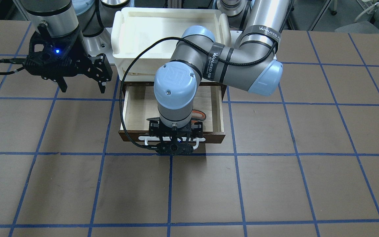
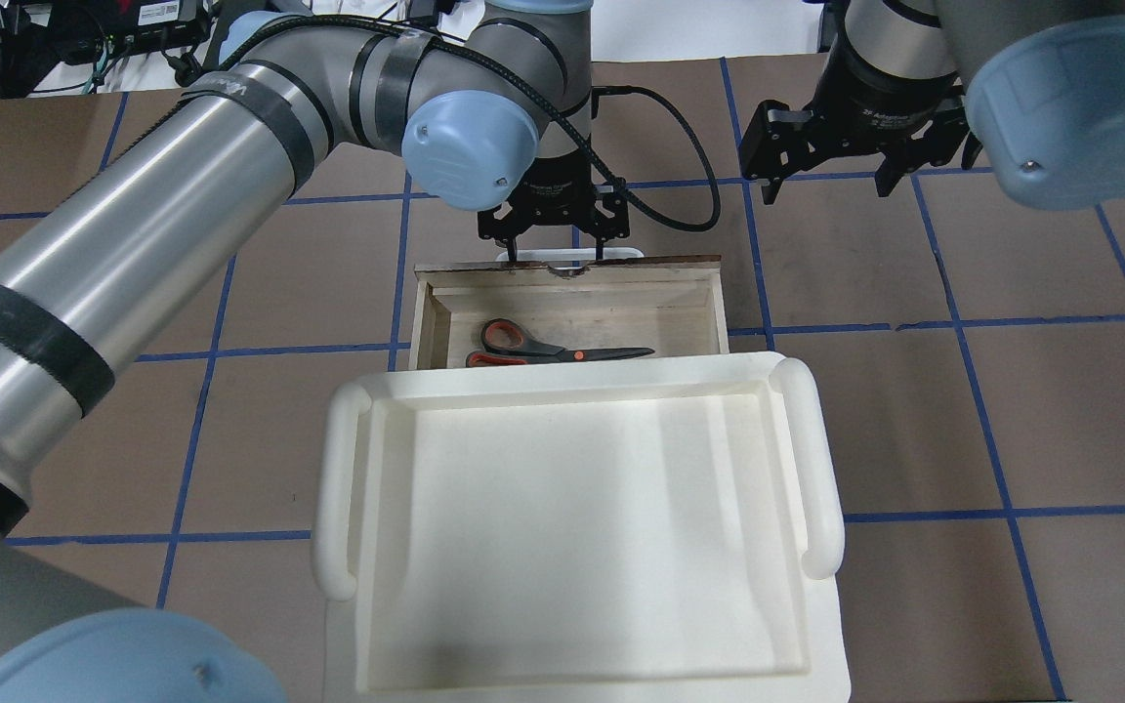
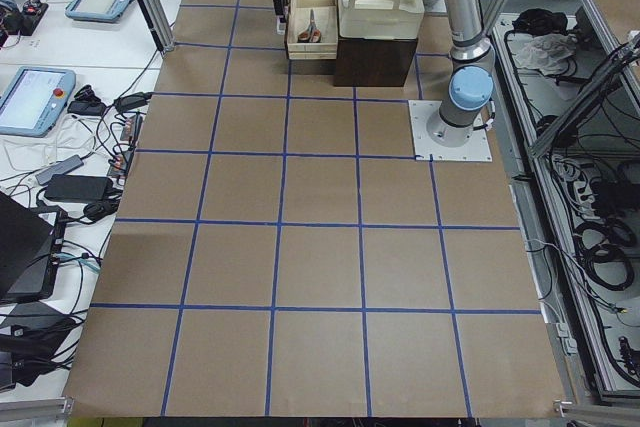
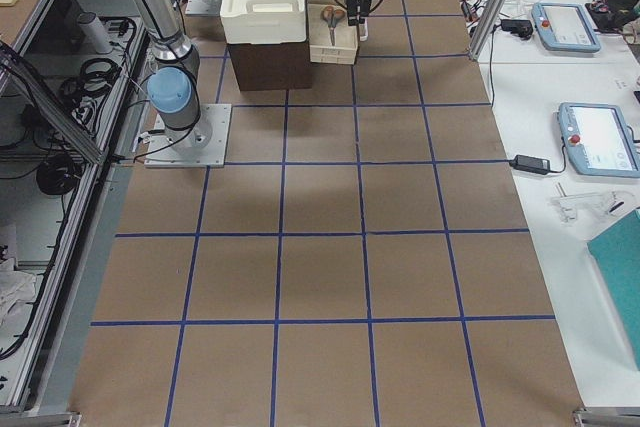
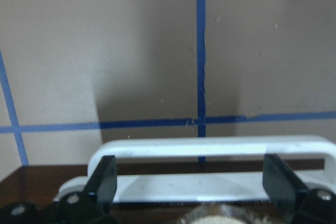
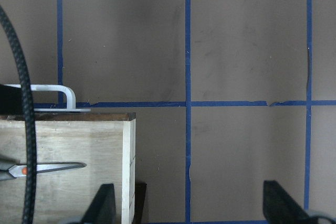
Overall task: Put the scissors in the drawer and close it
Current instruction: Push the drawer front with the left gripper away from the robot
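The drawer stands pulled open under the cream bin, and it also shows in the front view. The scissors lie flat inside it, orange-grey handles to the overhead view's left. They are partly hidden by the left arm in the front view; the blade shows in the right wrist view. My left gripper is open, over the drawer's dark front panel and white handle, holding nothing. My right gripper is open and empty, hovering beside the drawer.
A cream-white plastic bin sits on top of the dark cabinet that houses the drawer. The table is brown with blue tape lines. The left arm's cable loops along the drawer's side.
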Robot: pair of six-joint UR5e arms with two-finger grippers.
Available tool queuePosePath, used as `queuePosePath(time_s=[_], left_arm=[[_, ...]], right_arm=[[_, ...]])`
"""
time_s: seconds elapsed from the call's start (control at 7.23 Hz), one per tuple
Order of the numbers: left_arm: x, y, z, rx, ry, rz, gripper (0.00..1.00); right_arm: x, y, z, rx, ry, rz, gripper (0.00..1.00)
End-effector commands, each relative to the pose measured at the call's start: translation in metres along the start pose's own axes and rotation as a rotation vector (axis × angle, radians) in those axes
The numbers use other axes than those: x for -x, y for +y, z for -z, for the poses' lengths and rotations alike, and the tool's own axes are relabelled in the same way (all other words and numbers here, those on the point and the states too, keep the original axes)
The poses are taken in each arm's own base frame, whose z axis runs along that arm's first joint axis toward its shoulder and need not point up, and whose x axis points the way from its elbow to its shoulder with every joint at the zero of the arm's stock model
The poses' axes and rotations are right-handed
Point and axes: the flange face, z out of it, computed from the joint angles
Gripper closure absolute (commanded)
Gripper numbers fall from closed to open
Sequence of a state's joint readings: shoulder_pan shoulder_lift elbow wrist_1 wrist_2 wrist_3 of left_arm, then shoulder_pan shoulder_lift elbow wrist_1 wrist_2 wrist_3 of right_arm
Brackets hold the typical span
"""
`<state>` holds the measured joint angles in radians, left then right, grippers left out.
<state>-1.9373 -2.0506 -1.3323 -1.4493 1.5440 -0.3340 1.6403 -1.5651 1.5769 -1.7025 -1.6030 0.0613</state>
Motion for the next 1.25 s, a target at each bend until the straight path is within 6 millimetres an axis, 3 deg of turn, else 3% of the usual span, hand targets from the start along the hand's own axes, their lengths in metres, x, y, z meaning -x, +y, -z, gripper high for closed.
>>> queuePosePath(time_s=[0.0,0.83,1.11], left_arm=[[-0.001,0.031,-0.010,0.062,0.001,0.006,0.00],[0.011,0.080,-0.019,0.233,0.006,0.014,0.00],[0.013,0.085,-0.025,0.281,-0.001,0.019,0.00]], right_arm=[[0.000,0.000,0.001,-0.001,0.000,0.001,0.00],[0.000,0.000,0.001,-0.003,0.000,-0.001,0.00],[0.000,0.000,0.001,-0.004,0.000,-0.001,0.00]])
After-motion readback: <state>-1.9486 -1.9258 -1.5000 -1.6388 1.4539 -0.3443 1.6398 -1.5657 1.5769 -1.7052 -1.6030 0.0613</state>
